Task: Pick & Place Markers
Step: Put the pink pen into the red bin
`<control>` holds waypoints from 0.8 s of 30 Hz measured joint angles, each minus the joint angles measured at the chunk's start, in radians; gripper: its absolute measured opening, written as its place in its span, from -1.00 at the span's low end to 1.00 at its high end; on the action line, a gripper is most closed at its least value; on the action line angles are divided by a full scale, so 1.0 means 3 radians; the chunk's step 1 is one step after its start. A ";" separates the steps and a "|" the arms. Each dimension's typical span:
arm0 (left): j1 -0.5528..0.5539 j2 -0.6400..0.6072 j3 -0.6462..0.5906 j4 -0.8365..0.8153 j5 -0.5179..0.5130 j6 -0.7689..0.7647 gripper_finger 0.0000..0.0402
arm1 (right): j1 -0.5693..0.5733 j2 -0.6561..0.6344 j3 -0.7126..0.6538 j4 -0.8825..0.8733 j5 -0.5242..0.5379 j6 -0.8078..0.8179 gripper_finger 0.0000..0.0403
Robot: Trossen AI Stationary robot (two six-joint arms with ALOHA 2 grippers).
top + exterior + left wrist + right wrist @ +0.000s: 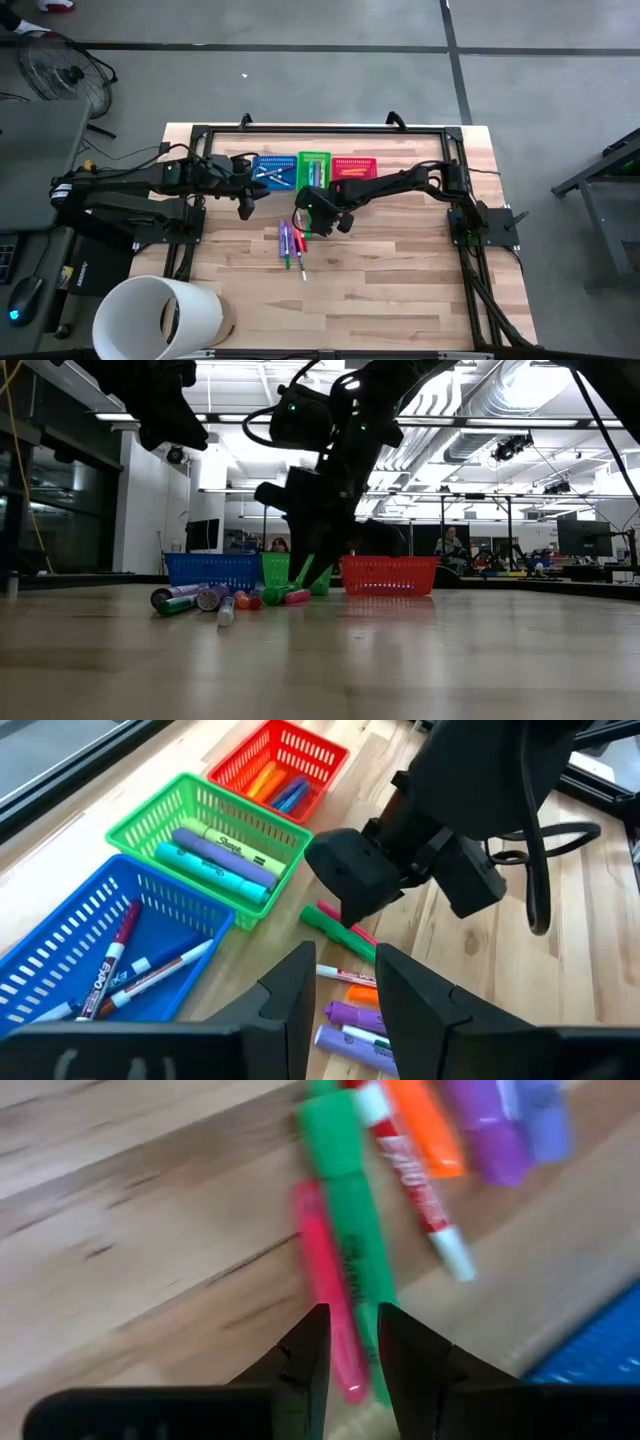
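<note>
Several markers in purple, green, orange, red and white lie loose on the wooden table, near the middle. More markers lie in the blue, green and red baskets. My right gripper is down at table level over the loose group, open by a narrow gap. A pink marker and a green marker run in under its fingertips. My left gripper hovers open above the table near the blue basket, with nothing between its fingers. My right gripper comes at the pink marker's end from above, with the fingers lying along the marker and standing on either side of it. Whether the fingers touch it, or the green marker beside it, I cannot tell. Both markers lie flat on the table.
The three baskets stand in a row at the table's far side. A black frame rail runs around the far edge and both sides. A big white cylinder stands at the near left corner. Bare wood lies near and right of the markers.
</note>
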 joint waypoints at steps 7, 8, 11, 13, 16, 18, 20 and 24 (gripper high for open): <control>0.0000 0.0000 0.0000 0.0001 0.0012 0.0000 -0.48 | 0.0001 -0.0001 0.0000 -0.0021 -0.0003 0.0074 -0.57; 0.0000 0.0000 0.0000 0.0003 0.0013 -0.0001 -0.48 | 0.0003 -0.0001 0.0000 -0.0024 -0.0004 0.0095 -0.55; 0.0000 0.0000 0.0000 0.0002 0.0017 -0.0002 -0.48 | 0.0000 -0.0001 0.0000 -0.0023 0.0039 0.0190 -0.45; 0.0000 0.0000 0.0000 0.0003 0.0032 -0.0002 -0.48 | 0.0000 -0.0001 0.0000 -0.0024 0.0033 0.0184 -0.36; 0.0000 0.0000 0.0000 0.0003 0.0084 -0.0001 -0.48 | 0.0001 -0.0004 0.0000 -0.0065 -0.0055 0.0135 -0.24; 0.0000 0.0000 0.0000 0.0003 0.0084 -0.0002 -0.48 | 0.0000 -0.0005 0.0000 -0.0171 -0.0182 0.0138 -0.18; 0.0000 0.0000 0.0000 0.0003 0.0084 -0.0002 -0.48 | 0.0001 -0.0005 0.0000 -0.0289 -0.0286 0.0131 -0.14; 0.0000 0.0000 0.0000 0.0003 0.0083 0.0001 -0.48 | 0.0001 -0.0006 0.0000 -0.0302 -0.0304 0.0130 -0.11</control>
